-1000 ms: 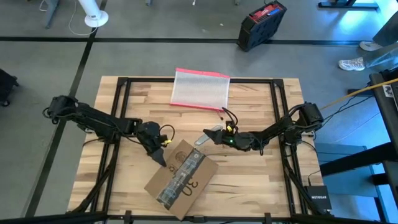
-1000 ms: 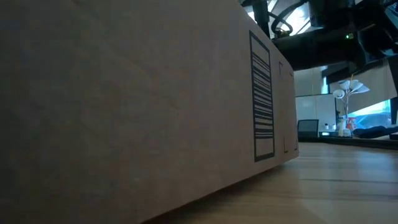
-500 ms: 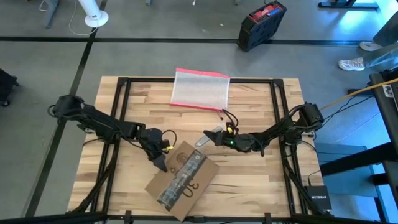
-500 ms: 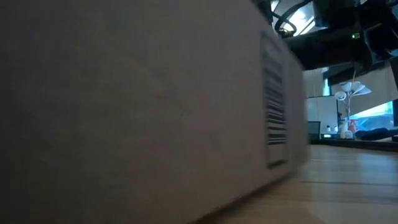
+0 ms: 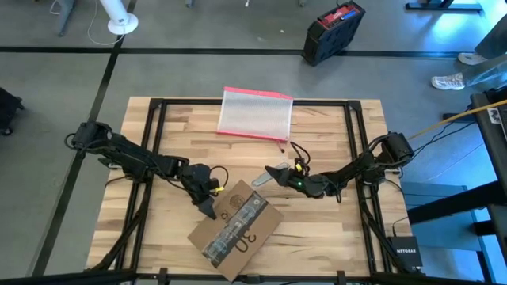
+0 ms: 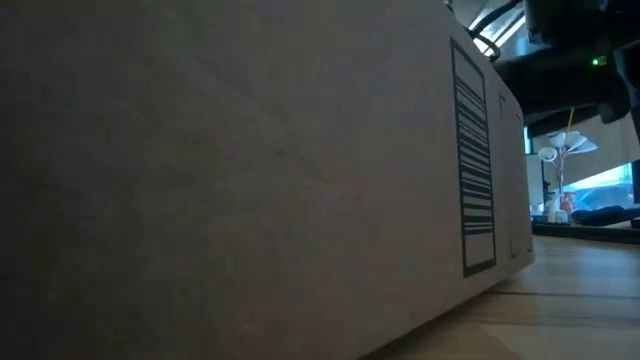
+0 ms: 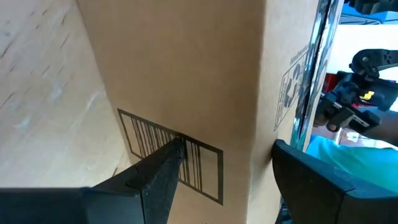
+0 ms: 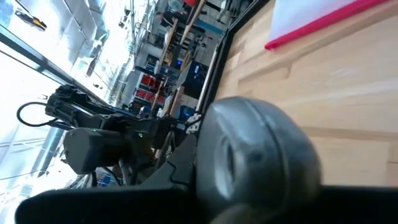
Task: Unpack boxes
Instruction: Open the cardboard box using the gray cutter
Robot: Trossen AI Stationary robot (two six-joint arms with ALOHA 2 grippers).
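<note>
Down in the lower middle of the high view, the brown corrugated cardboard shipping box [image 5: 235, 228] with a black printed tape strip [image 5: 231, 229] along its top is lying at an angle on the wooden slatted table [image 5: 317, 229]. At its upper-left corner the left gripper [image 5: 207, 207] is standing with its fingers [image 7: 155, 180] spread wide, straddling a top edge of the box beside a printed barcode [image 7: 171, 152], one finger by the barcoded side face and the other over the top face. Right of centre, the right gripper [image 5: 273, 171] is hovering just off the box's upper-right corner, clamping a grey rounded tool [image 8: 249, 162] that fills much of the right wrist view. Toward the top centre of the table a clear plastic pouch with a pink-red edge [image 5: 255, 113] is lying flat, well apart from the box. Seen from the low view, the box's side [image 6: 230, 180] is blocking nearly the whole frame.
</note>
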